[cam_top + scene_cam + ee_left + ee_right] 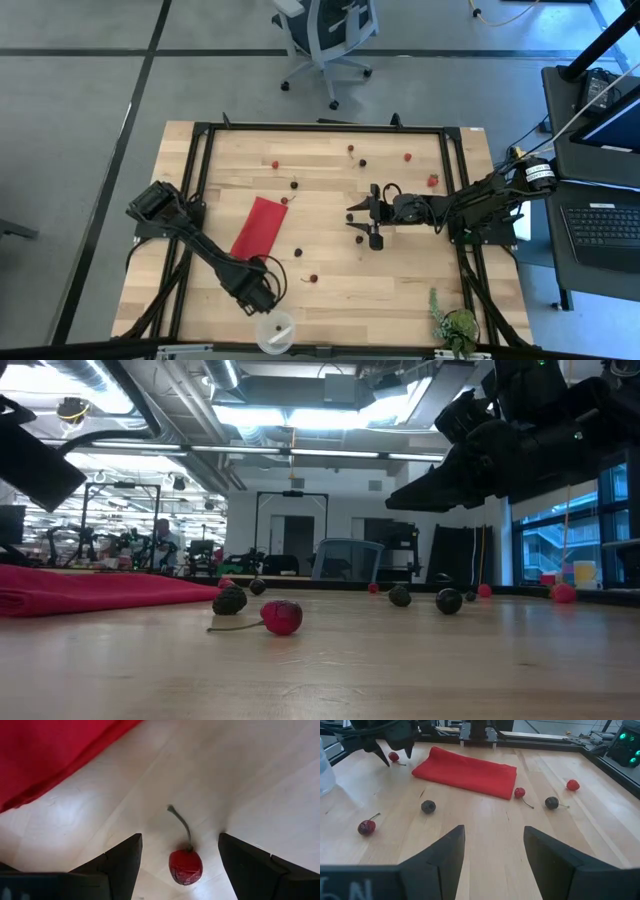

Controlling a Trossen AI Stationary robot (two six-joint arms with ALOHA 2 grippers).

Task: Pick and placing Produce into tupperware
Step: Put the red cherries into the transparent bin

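Low, left gripper (179, 865) straddles a cherry (185, 865), open.

Open left gripper (180, 865) straddling red cherry (185, 866), red cloth (50, 755) beyond

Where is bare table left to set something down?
Free: the wood between the red cloth and the plant, holding two cherries. Crowded: the far strip of scattered cherries, and around the right gripper.

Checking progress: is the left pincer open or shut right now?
Open. The left pincer has its fingers spread either side of a cherry on the table, not touching it.
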